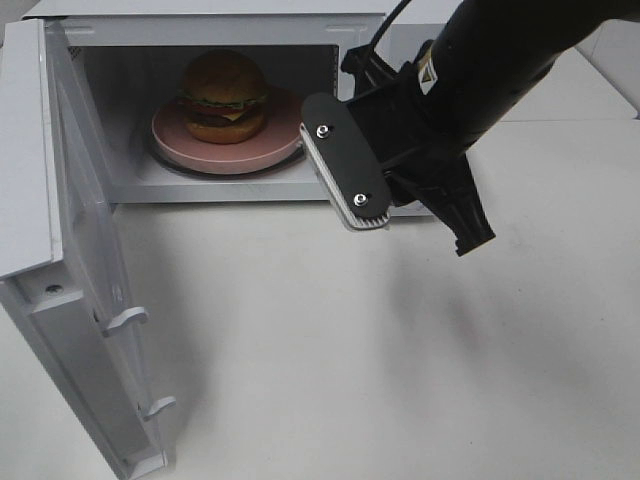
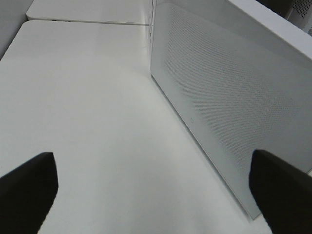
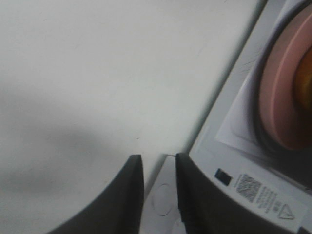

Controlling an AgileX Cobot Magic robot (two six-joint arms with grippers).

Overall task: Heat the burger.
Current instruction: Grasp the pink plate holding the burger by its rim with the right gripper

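Observation:
The burger point(image 1: 223, 95) sits on a round pink plate point(image 1: 175, 135) inside the open white microwave point(image 1: 360, 35). My right gripper point(image 1: 362, 215) hangs just in front of the microwave's lower right front edge, to the right of the plate and outside the cavity. In the right wrist view its fingers point(image 3: 134, 195) stand almost together with nothing between them, and the pink plate point(image 3: 282, 97) shows beside them. My left gripper point(image 2: 153, 161) is wide open and empty, beside the outer face of the microwave door point(image 2: 224, 97). It is out of the exterior high view.
The microwave door point(image 1: 90, 250) stands swung out to the left over the white table point(image 1: 350, 360). A warning label point(image 3: 263, 197) is on the microwave's front frame. A seam between two tables point(image 2: 87, 21) shows behind the door.

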